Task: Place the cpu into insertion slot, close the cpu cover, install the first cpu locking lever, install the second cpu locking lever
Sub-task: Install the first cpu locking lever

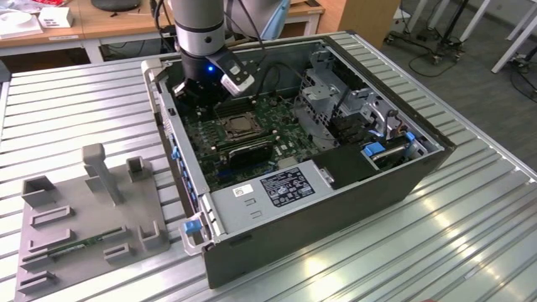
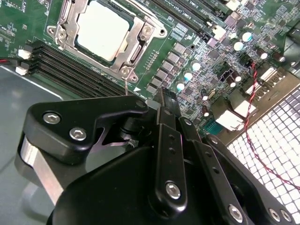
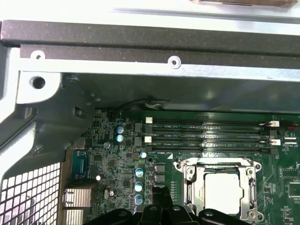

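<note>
Quick look at the rig: the black two-finger pincer point(image 2: 165, 97) is pinched narrow, tips together, with nothing between them that I can make out. It hangs low over the green motherboard point(image 2: 197, 51) inside the open dark-grey metal computer case point(image 1: 394, 182).

The small, flat, square cpu with the pale silvery face point(image 2: 101, 30) sits just ahead of the fingertips, near but untouched, down in the square metal-rimmed insertion slot point(image 2: 60, 33). The thin silvery cpu cover frame point(image 2: 136, 43) lies flat around it, so seating and closing both look done.

A thin wire locking lever point(image 2: 126, 84) pokes from the slot's corner toward the tips. I can't tell if it's latched or if the pincer touches it. Long black memory slots point(image 2: 70, 68) lie beside the slot, also ahead of the tips.

My take on handling: the chip's light, stiff, slick on top and delicate underneath, so it's opposite edges only, never the face. The lever looks springy, so its free end is the place to push.
</note>
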